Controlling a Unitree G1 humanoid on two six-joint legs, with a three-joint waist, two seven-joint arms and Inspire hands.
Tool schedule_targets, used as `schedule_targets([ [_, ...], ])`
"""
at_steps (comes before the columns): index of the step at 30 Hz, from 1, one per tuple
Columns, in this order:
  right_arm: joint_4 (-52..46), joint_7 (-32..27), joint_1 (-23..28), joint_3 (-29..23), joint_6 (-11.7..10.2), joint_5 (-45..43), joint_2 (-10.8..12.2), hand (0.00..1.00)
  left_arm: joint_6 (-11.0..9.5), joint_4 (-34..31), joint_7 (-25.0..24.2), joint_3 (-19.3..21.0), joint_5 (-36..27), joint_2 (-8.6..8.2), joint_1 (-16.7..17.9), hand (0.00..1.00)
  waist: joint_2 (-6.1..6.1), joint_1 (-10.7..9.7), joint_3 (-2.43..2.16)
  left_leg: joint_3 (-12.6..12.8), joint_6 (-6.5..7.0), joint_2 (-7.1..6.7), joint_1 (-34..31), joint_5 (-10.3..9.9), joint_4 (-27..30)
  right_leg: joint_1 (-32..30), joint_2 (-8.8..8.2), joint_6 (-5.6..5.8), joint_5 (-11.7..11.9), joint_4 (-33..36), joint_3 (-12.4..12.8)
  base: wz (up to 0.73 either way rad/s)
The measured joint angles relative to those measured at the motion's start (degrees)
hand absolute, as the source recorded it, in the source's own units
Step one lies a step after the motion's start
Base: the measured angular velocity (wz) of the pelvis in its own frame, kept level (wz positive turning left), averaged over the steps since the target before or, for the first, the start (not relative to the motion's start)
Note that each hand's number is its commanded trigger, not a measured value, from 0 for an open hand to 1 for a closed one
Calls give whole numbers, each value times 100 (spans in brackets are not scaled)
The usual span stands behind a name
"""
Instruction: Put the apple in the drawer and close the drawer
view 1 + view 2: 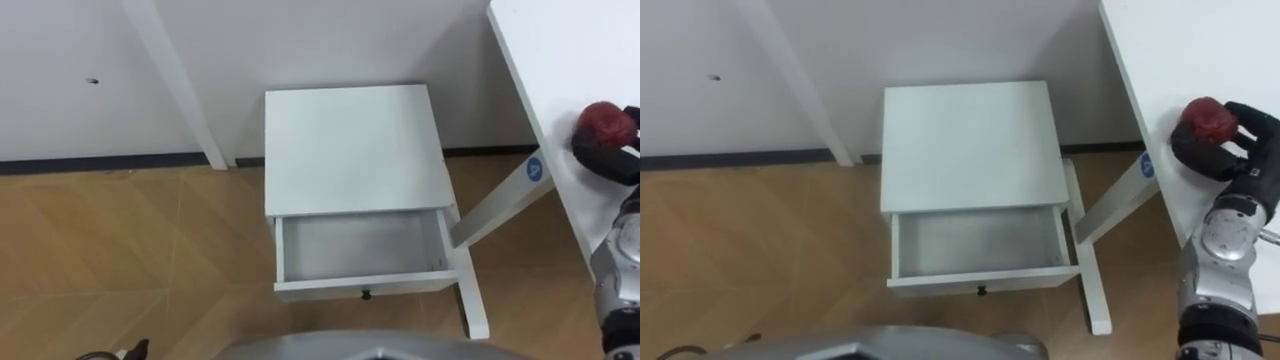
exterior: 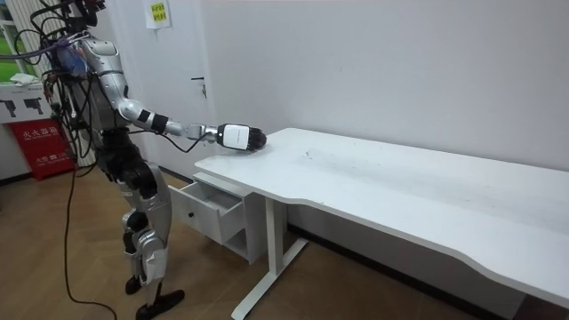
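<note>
At two o'clock on the counter (image 1: 1160,40), the right hand (image 1: 1232,150) curls round the red apple (image 1: 1205,118): the pickup step. Next, I judge, carry it into the open drawer (image 1: 975,245) at six.

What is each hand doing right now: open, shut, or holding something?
Left hand: cannot be told, just its edge shows.
Right hand: shut on the apple.

Dark red apple (image 1: 1206,118) is gripped in the right hand (image 1: 1228,158) at the white table's (image 1: 1170,50) corner, and the white drawer (image 1: 980,246) is pulled open low down beside that table.
</note>
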Motion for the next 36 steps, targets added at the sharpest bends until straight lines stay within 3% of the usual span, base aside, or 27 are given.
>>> schedule_targets([
  [9,-122,335,-2,173,126,-65,2,100,7,-28,-175,-25,1,-5,-70,0,-90,126,41,-6,7,62,-79,-7,91,-13,0,-1,0,79,-24,0],
  [15,-762,870,14,860,261,-132,-2,100,6,-56,-201,-51,154,-4,-151,0,-12,136,42,2,10,45,-175,-6,107,-85,9,-12,7,103,-26,0],
  [18,-1255,1379,13,1318,308,-543,-3,100,-15,-53,-206,-122,180,-2,-233,0,-20,175,40,-3,10,37,-174,-6,102,-98,10,-12,7,110,-27,0],
  [25,-1660,2076,18,1764,310,-927,16,100,-60,-43,-231,-301,386,-1,-248,0,-67,177,51,-108,10,11,-180,-6,149,-52,-4,-10,9,67,-125,8],
  [33,-1925,2798,255,1826,328,-948,32,100,-43,155,-234,-363,389,2,-460,0,-71,264,47,-171,10,43,-272,-6,200,-89,-4,-10,9,65,-190,3],
  [36,-1921,3035,417,1853,501,-1164,32,100,-1,144,-245,-362,393,4,-553,0,-86,318,36,-162,10,50,-271,-6,196,-90,-5,-10,9,67,-200,0],
])
